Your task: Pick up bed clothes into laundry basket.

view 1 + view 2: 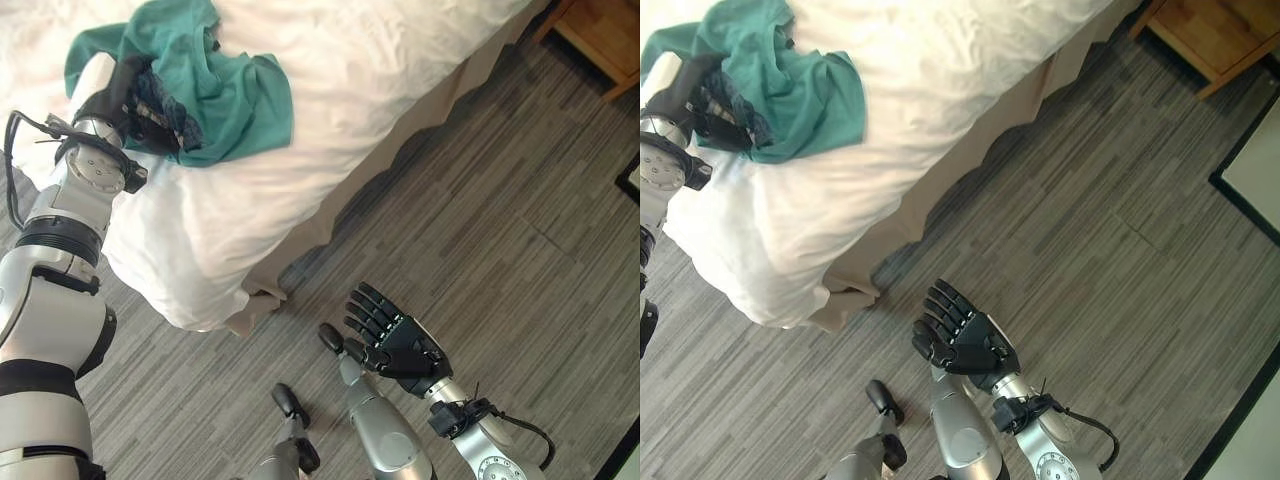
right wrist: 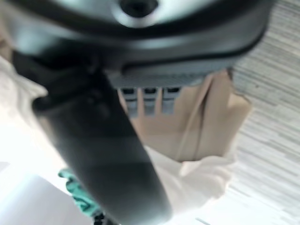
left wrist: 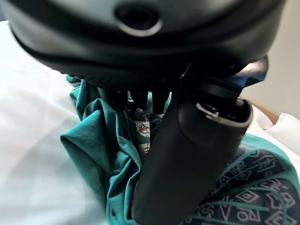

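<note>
Nearest the camera, the right robot hand (image 1: 398, 340) hung low over the grey plank floor (image 1: 500, 230), palm up, fingers spread and relaxed, holding nothing; its wrist view looked along straight fingers toward the tan bed skirt (image 2: 197, 126). Idle for now. Beyond it, the corner of the bed (image 1: 330, 120) with a white duvet draping over the edge, tan skirt (image 1: 330, 215) showing underneath near the floor. Further up, on the duvet near the bed's edge, lay the teal garment (image 1: 235, 95), crumpled in a heap, with a darker patterned piece (image 1: 165, 115) bunched into it on the robot's left side. The left robot hand (image 1: 120, 95) was on that heap; in its wrist view the thumb (image 3: 187, 154) pressed down across the patterned cloth and the fingers were buried in the teal folds, so I could not tell whether they had closed on it. Looked like the grasp step on the first clothes, judged from the hand's contact with the pile, lift not yet done. No laundry basket was visible, so the drop-off spot was unknown from here. The next move likely calls for closing firmly around both layers of cloth, then lifting clear of the duvet without dragging the bedding along, and turning to find the basket. Risk: the loose teal sleeve slipping out and trailing. At the far corner stood a wooden piece of furniture (image 1: 600, 35) on the floor, well apart from the action.
</note>
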Controlling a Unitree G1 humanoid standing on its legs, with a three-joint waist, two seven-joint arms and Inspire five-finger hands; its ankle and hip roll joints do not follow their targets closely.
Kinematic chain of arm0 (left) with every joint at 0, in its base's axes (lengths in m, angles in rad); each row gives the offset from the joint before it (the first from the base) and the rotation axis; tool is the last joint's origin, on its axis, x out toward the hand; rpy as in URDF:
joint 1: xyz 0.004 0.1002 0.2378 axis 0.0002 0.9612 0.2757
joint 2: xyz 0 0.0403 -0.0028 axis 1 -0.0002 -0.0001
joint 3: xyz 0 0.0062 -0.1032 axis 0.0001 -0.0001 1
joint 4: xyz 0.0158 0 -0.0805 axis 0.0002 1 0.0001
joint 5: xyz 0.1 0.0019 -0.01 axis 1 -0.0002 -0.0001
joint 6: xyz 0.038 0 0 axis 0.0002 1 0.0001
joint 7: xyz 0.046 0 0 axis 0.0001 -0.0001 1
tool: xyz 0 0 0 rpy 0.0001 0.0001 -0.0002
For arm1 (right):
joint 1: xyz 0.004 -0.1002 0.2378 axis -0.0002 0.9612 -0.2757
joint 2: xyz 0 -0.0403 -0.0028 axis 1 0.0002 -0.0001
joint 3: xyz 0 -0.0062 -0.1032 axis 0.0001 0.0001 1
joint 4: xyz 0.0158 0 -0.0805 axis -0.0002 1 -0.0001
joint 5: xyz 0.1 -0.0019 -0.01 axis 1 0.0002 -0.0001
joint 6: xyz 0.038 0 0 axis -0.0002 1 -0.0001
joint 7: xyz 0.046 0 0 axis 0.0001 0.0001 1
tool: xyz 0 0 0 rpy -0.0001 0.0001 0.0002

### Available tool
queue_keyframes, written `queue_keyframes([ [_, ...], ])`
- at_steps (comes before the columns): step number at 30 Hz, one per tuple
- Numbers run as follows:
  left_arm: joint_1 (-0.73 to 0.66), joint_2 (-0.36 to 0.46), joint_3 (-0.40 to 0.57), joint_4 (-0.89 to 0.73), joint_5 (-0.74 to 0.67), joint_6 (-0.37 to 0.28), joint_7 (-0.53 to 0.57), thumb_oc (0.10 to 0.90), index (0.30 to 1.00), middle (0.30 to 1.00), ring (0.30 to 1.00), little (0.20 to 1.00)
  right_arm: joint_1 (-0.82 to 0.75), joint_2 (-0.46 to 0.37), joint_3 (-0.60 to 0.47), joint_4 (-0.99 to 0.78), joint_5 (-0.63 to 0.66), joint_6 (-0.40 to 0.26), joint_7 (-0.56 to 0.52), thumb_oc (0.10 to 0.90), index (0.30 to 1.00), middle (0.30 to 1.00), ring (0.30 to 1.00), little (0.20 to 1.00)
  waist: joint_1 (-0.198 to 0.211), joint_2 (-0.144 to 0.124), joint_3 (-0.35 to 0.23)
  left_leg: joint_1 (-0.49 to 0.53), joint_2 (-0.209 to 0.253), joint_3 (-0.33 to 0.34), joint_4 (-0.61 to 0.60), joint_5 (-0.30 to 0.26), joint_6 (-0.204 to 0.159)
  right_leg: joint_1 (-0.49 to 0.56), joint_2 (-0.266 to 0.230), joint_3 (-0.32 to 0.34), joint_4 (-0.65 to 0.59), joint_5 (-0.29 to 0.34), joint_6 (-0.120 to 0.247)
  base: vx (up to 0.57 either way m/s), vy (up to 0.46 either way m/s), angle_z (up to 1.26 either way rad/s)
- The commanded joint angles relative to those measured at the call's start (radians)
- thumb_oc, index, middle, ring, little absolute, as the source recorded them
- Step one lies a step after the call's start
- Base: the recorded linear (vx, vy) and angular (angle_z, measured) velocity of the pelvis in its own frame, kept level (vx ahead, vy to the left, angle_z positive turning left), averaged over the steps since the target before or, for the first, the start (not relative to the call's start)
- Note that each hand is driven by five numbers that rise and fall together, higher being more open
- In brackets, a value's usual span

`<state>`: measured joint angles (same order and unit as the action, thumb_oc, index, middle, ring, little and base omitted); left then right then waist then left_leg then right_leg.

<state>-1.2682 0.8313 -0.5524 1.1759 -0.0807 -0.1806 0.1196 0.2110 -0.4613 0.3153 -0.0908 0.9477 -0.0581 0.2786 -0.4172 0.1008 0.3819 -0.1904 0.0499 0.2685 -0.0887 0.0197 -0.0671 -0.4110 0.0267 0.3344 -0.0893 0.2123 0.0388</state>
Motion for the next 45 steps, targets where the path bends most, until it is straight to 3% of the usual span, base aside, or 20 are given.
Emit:
queue_keyframes([
  [1,-0.056,0.025,0.017,0.070,-0.035,-0.003,-0.003,0.400,0.300,0.300,0.300,0.300,-0.031,0.002,-0.035,-0.065,0.018,-0.065,0.040,0.800,0.900,0.900,0.900,0.900,-0.021,-0.009,-0.009,0.011,0.046,0.028,0.001,0.017,-0.058,0.018,-0.035,-0.027,0.049,-0.127,0.112,0.04,0.019,-0.04],
  [10,-0.044,-0.029,0.037,0.016,-0.112,-0.013,-0.032,0.400,0.300,0.300,0.300,0.300,-0.023,0.007,-0.060,-0.066,-0.004,-0.065,0.040,0.800,0.900,0.900,0.900,0.900,-0.012,0.021,-0.027,0.033,0.055,0.029,0.001,0.003,-0.060,0.031,-0.032,-0.030,0.048,-0.141,0.103,0.03,-0.008,-0.06],
  [17,-0.074,-0.030,0.029,-0.239,-0.216,-0.089,0.044,0.400,0.300,0.300,0.300,0.300,-0.036,-0.021,-0.055,-0.068,-0.035,-0.070,0.039,0.800,0.900,0.900,0.900,0.900,0.015,0.047,-0.089,0.086,0.054,0.006,0.001,-0.010,-0.058,0.102,-0.041,-0.062,0.041,-0.164,0.100,0.05,-0.021,0.07],
  [19,-0.016,-0.052,0.062,-0.390,-0.308,-0.128,0.047,0.400,0.300,0.300,0.300,0.300,-0.027,-0.023,-0.066,-0.064,-0.048,-0.071,0.039,0.800,0.900,0.900,0.900,0.900,0.035,0.053,-0.137,0.132,0.056,-0.012,0.001,-0.020,-0.055,0.158,-0.048,-0.088,0.051,-0.187,0.094,0.10,-0.045,0.19],
  [23,0.025,-0.082,0.075,-0.477,-0.366,-0.143,0.031,0.400,0.300,0.300,0.300,0.300,-0.017,-0.025,-0.082,-0.057,-0.063,-0.070,0.036,0.800,0.900,0.900,0.900,0.900,0.052,0.055,-0.189,0.182,0.057,-0.026,0.001,-0.031,-0.054,0.218,-0.050,-0.108,0.055,-0.206,0.088,0.09,-0.020,0.28],
  [25,0.075,-0.105,0.103,-0.547,-0.432,-0.156,0.018,0.400,0.300,0.300,0.300,0.300,-0.008,-0.017,-0.101,-0.054,-0.070,-0.071,0.030,0.800,0.900,0.900,0.900,0.900,0.068,0.046,-0.241,0.227,0.056,-0.044,0.001,-0.041,-0.049,0.268,-0.049,-0.124,0.069,-0.228,0.084,0.09,-0.028,0.24],
  [30,0.226,-0.183,0.207,-0.686,-0.544,-0.191,0.009,0.400,0.300,0.300,0.300,0.300,-0.003,0.006,-0.124,-0.048,-0.084,-0.083,0.010,0.800,0.900,0.900,0.900,0.900,0.087,0.024,-0.294,0.272,0.051,-0.073,0.005,-0.047,-0.042,0.322,-0.048,-0.147,0.093,-0.254,0.075,0.00,-0.023,0.19],
  [31,0.387,-0.250,0.285,-0.832,-0.590,-0.222,0.004,0.400,0.300,0.300,0.300,0.300,0.001,0.025,-0.139,-0.056,-0.099,-0.099,-0.011,0.800,0.900,0.900,0.900,0.900,0.104,0.005,-0.318,0.289,0.052,-0.085,0.013,-0.053,-0.041,0.350,-0.049,-0.156,0.095,-0.262,0.069,-0.01,-0.030,0.27],
  [34,0.508,-0.298,0.314,-0.931,-0.587,-0.210,-0.001,0.400,0.300,0.300,0.300,0.300,0.017,0.036,-0.149,-0.064,-0.107,-0.105,-0.016,0.800,0.900,0.900,0.900,0.900,0.111,-0.006,-0.342,0.306,0.052,-0.092,0.022,-0.065,-0.036,0.373,-0.047,-0.162,0.095,-0.273,0.063,0.02,-0.032,0.15],
  [35,0.668,-0.364,0.347,-1.049,-0.623,-0.197,-0.051,0.400,0.300,0.300,0.300,0.300,0.021,0.047,-0.178,-0.084,-0.136,-0.112,-0.032,0.800,0.900,0.900,0.900,0.900,0.125,-0.024,-0.359,0.313,0.056,-0.105,0.054,-0.084,-0.031,0.392,-0.044,-0.164,0.101,-0.281,0.055,0.01,-0.013,0.06],
  [36,0.673,-0.365,0.348,-1.054,-0.623,-0.195,-0.051,0.400,0.300,0.300,0.300,0.300,0.023,0.046,-0.177,-0.085,-0.136,-0.112,-0.032,0.800,0.900,0.900,0.900,0.900,0.125,-0.023,-0.360,0.314,0.056,-0.105,0.056,-0.086,-0.031,0.393,-0.044,-0.164,0.101,-0.282,0.055,0.02,-0.032,0.06],
  [37,0.777,-0.398,0.353,-1.117,-0.647,-0.177,-0.092,0.400,0.300,0.300,0.300,0.300,0.028,0.054,-0.196,-0.090,-0.139,-0.116,-0.039,0.800,0.900,0.900,0.900,0.900,0.133,-0.039,-0.366,0.318,0.062,-0.106,0.098,-0.106,-0.026,0.410,-0.038,-0.157,0.107,-0.287,0.047,0.01,-0.018,0.09],
  [40,0.883,-0.436,0.356,-1.135,-0.643,-0.157,-0.111,0.400,0.300,0.300,0.300,0.300,0.021,0.048,-0.212,-0.099,-0.161,-0.127,-0.050,0.800,0.900,0.900,0.900,0.900,0.141,-0.059,-0.359,0.295,0.070,-0.126,0.206,-0.114,-0.028,0.423,-0.027,-0.139,0.122,-0.291,0.035,-0.04,-0.022,-0.02],
  [42,0.962,-0.465,0.380,-1.184,-0.687,-0.155,-0.121,0.400,0.300,0.300,0.300,0.300,0.001,0.048,-0.220,-0.103,-0.155,-0.139,-0.065,0.800,0.900,0.900,0.900,0.900,0.164,-0.072,-0.343,0.286,0.054,-0.193,0.272,-0.119,-0.028,0.428,-0.010,-0.103,0.135,-0.285,0.031,-0.07,0.028,-0.15],
  [43,1.063,-0.480,0.454,-1.186,-0.737,-0.155,-0.131,0.400,0.300,0.300,0.300,0.300,-0.031,0.052,-0.204,-0.089,-0.144,-0.144,-0.078,0.800,0.900,0.900,0.900,0.900,0.215,-0.085,-0.323,0.270,0.001,-0.377,0.321,-0.118,-0.031,0.404,0.012,-0.023,0.164,-0.269,0.049,-0.13,0.061,-0.32],
  [45,1.119,-0.468,0.509,-1.230,-0.704,-0.170,-0.109,0.400,0.300,0.300,0.300,0.300,-0.054,0.052,-0.179,-0.088,-0.142,-0.132,-0.064,0.800,0.900,0.900,0.900,0.900,0.249,-0.103,-0.315,0.261,-0.061,-0.556,0.342,-0.136,-0.015,0.358,0.036,0.081,0.179,-0.230,0.072,-0.15,0.065,-2.03],
])
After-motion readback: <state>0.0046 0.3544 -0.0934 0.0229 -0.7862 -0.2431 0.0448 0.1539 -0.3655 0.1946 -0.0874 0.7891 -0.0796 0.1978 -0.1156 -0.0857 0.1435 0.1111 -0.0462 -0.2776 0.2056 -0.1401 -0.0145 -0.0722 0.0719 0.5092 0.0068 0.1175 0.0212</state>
